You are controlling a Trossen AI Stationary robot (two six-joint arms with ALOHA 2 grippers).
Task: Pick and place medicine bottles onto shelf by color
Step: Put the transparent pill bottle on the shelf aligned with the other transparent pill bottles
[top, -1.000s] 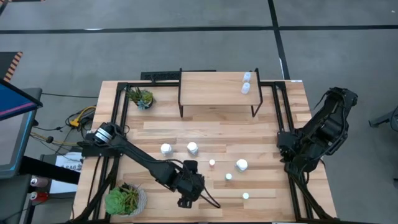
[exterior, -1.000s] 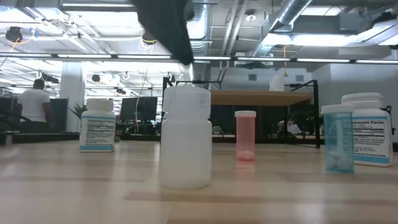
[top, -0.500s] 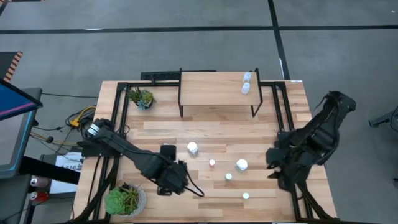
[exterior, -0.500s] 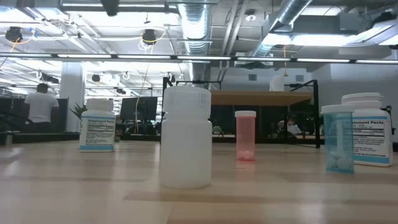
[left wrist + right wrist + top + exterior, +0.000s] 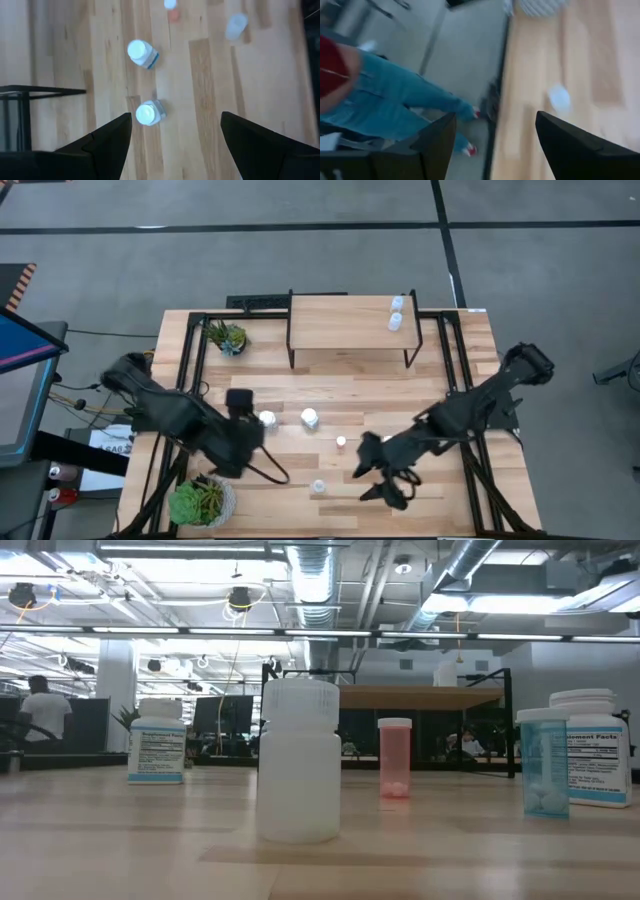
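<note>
Several white-capped medicine bottles stand on the table: two white ones, a reddish one and a plain white one near the front edge. The low view also shows a pale-blue bottle. Two more bottles stand on the right end of the wooden shelf. My left gripper hangs open above the table, left of the white bottles. My right gripper is open over the front middle and hides bottles beneath it. A pale bottle shows ahead of its fingers.
One potted plant stands at the front left corner and another at the back left. A person's legs in jeans show beyond the table's near edge. Bare wood lies between the shelf and the bottles.
My left gripper has risen from over the plain white bottle near the front edge and drawn back toward the table's left. The bottle stays upright where it was. My right arm has swung from the right edge toward the front middle, over the bottles there.
</note>
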